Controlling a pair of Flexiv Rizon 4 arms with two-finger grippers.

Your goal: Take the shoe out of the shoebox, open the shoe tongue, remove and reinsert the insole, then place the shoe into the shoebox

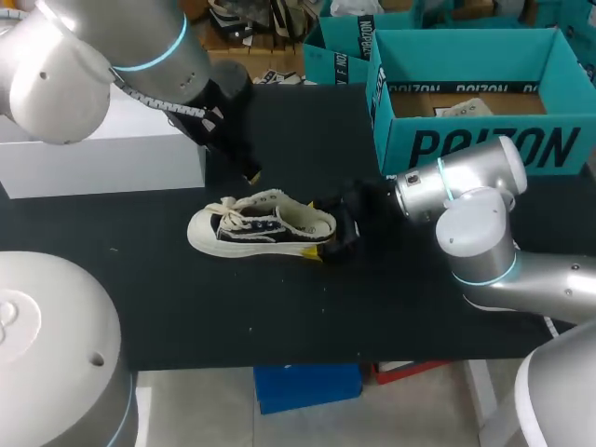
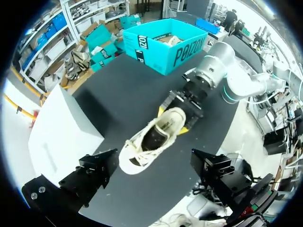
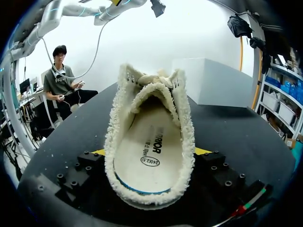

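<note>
Shoe [image 1: 263, 226]: on its sole on the black table [image 1: 186, 307], middle of the head view, toe towards frame left, heel towards frame right. Out of the box.
Laces [image 1: 221, 207]: loose, flopped over the toe end.
Insole [image 3: 147, 153]: seen from my right wrist, lying flat inside the shoe, print on it.
Collar [image 3: 187, 142]: fleecy, cream, wide open towards my right wrist camera.
Right jaws: grasping the shoe at the heel. One finger [image 3: 83, 170] sits against each side, and a yellow tip [image 3: 202, 151] peeks out beside the collar.
Right arm [image 1: 466, 186]: comes in from the lower right of the head view, wrist level with the heel.
Left jaws: released, spread wide with nothing between. From my left wrist the black fingers [image 2: 94, 172] stand either side of the toe end, apart from it.
Left arm [image 1: 102, 51]: enters at the upper left of the head view and ends just above the shoe in frame.
Shoebox [image 1: 484, 144]: teal, lidless, upper right of the head view, well apart from the shoe.
White box [image 1: 102, 158]: left edge of the head view, on the table.
</note>
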